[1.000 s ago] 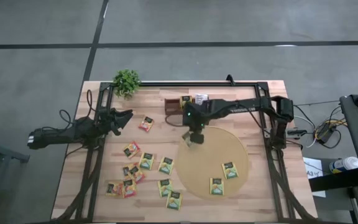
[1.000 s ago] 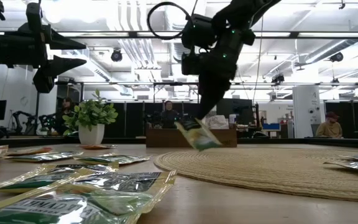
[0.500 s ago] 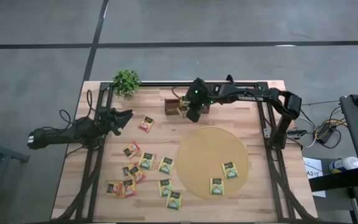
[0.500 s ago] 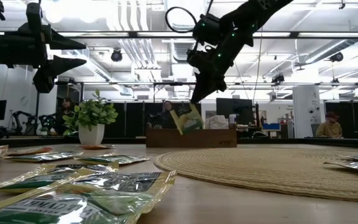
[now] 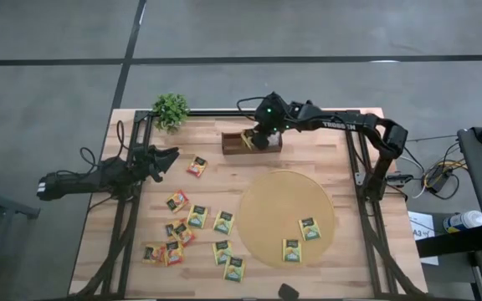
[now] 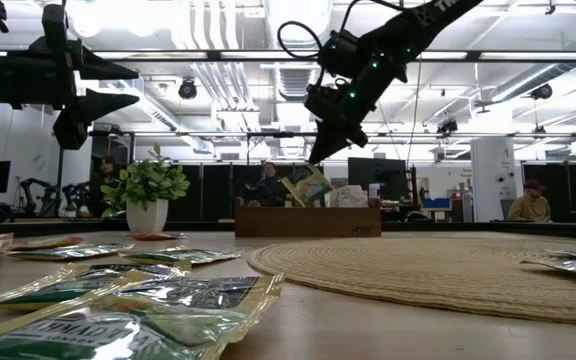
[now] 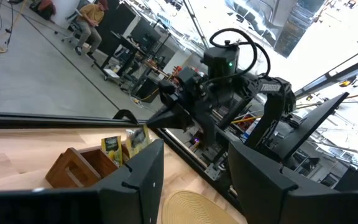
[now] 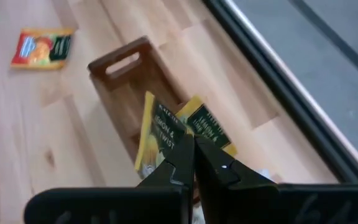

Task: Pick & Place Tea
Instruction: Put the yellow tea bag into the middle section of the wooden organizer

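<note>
My right gripper (image 5: 258,140) is shut on a yellow-green tea sachet (image 6: 308,188) over the brown wooden tray (image 5: 234,145) at the table's far side. A second yellow-green sachet (image 8: 209,127) stands in the tray right beside it. My left gripper (image 5: 171,159) waits open and empty at the table's left, held above the wood. An orange-red sachet (image 5: 197,165) and several more sachets (image 5: 197,217) lie flat on the table's left half. Two sachets (image 5: 310,227) rest on the round tan mat (image 5: 287,209). My right gripper pinches the sachet's upper edge (image 8: 176,145) between its two fingers, slanting down from the table's right. The fingertips (image 8: 185,163) cover the exact spot. The sachet hangs tilted below them, its lower end behind the tray's wall (image 6: 308,221).
A potted plant (image 5: 171,109) stands at the far left corner. A black frame rail (image 5: 308,112) runs along the far edge behind the tray. A small dark object (image 5: 287,291) lies at the near edge. Bare wood lies between tray and mat.
My right gripper has carried the sachet from above the mat's far left rim toward the table's far edge, to the tray, tipping less steeply on the way. The sachet, which hung clear above the mat, now hangs with its lower end in the tray.
</note>
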